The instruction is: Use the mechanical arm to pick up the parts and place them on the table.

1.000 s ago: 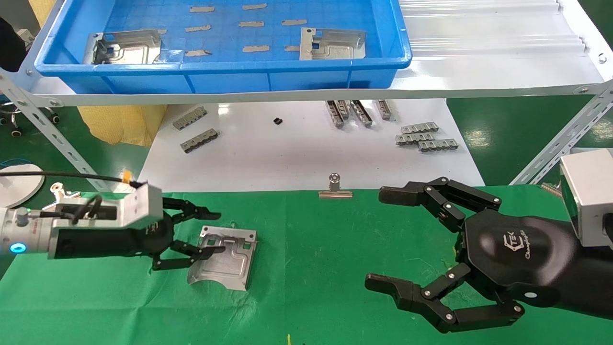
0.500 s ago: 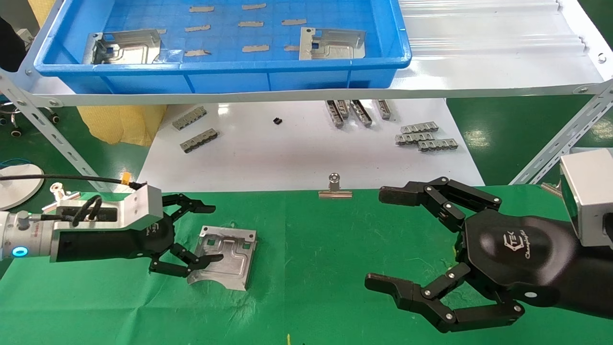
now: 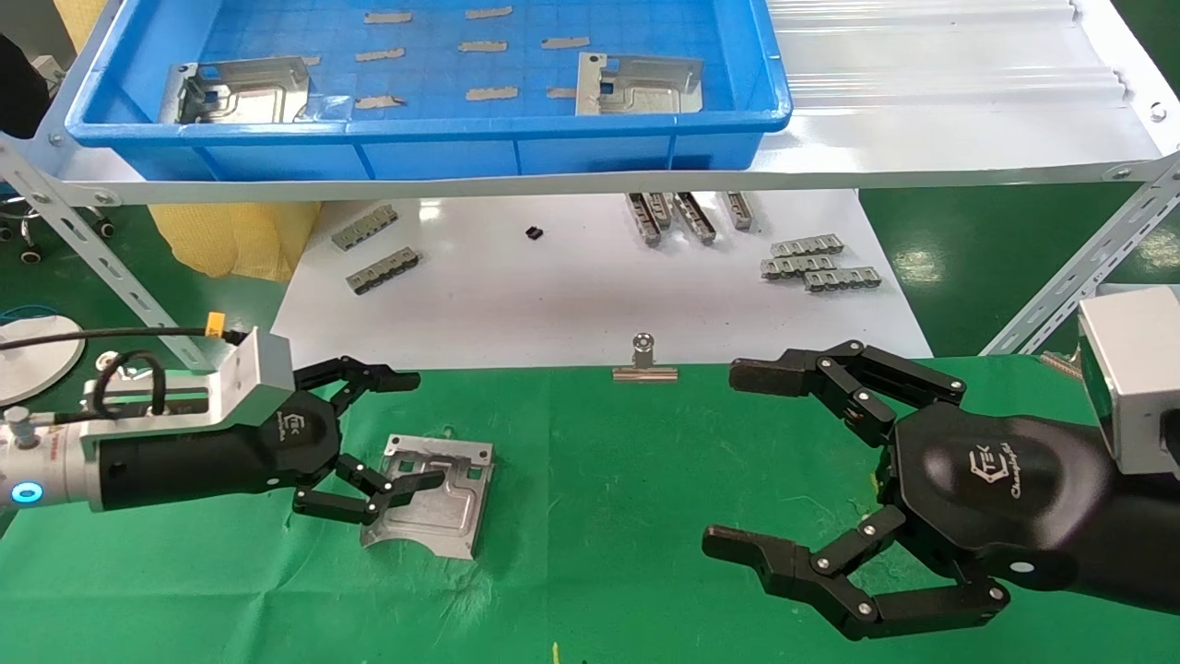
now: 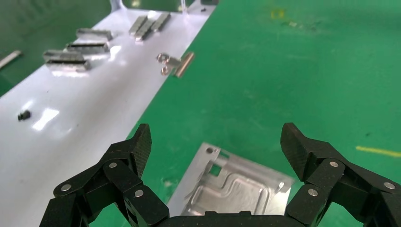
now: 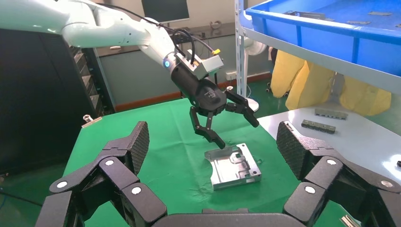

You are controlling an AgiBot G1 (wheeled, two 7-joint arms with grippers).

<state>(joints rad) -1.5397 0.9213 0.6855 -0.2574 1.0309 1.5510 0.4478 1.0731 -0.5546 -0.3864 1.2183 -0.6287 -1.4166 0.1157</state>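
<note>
A silver sheet-metal part [image 3: 433, 499] lies flat on the green cloth table [image 3: 590, 553]; it also shows in the left wrist view [image 4: 236, 191] and the right wrist view [image 5: 233, 166]. My left gripper [image 3: 410, 429], on the arm with the cable and yellow tag, is open and empty, raised just above the part's left edge. Two more parts [image 3: 241, 90] [image 3: 638, 85] lie in the blue bin [image 3: 433, 143] on the shelf. My right gripper [image 3: 737, 456] is open and empty, parked over the cloth at the right.
A white shelf [image 3: 922, 111] carries the bin above a glossy white board [image 3: 572, 286] with small grey toothed strips [image 3: 819, 265]. A silver binder clip [image 3: 645, 364] sits at the cloth's far edge. Slanted shelf struts [image 3: 1079, 277] stand at both sides.
My left gripper has risen a little above the part, its jaws spreading wider. The part stays flat on the cloth. The right arm has not moved.
</note>
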